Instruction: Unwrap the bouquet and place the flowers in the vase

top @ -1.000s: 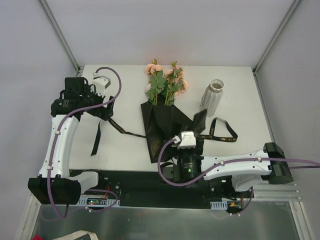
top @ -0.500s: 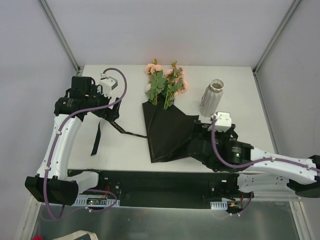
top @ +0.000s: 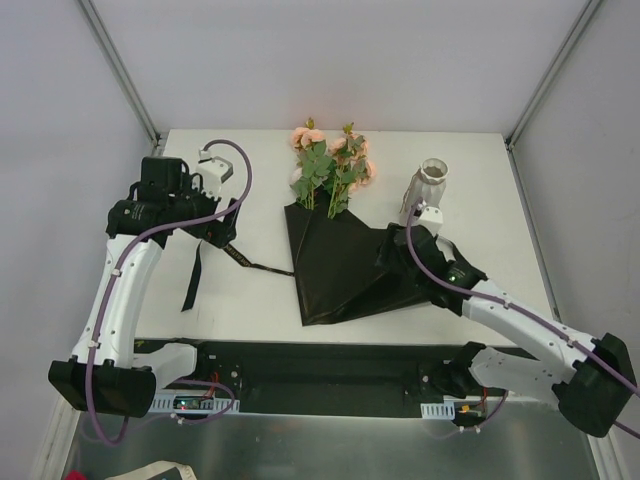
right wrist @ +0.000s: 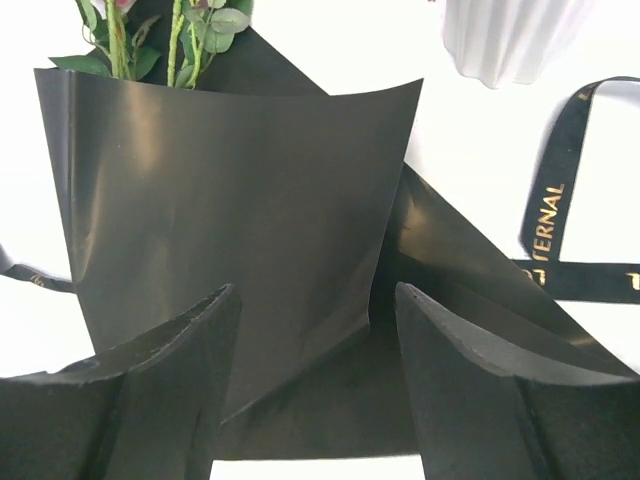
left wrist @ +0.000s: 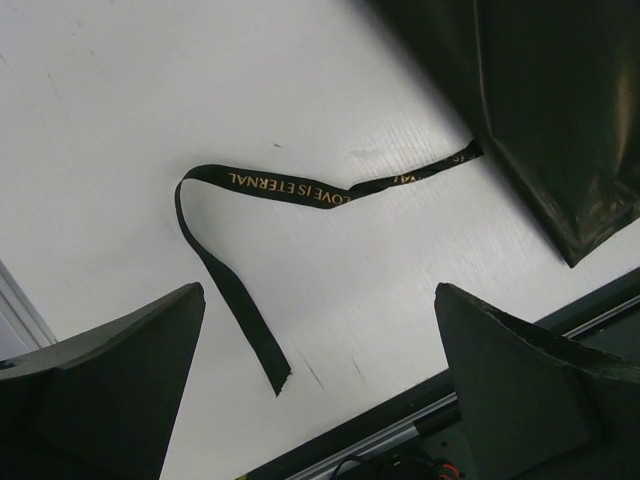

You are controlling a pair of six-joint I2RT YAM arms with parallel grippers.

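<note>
Above the black wrapping sheet, the right pincer is partly open, nothing clamped. The left pincer hangs spread wide over the loose ribbon. The bouquet lies mid-tabletop, flowers towards the far edge. The vase stands just to its right. White surface, grey walls, metal corner posts.
</note>
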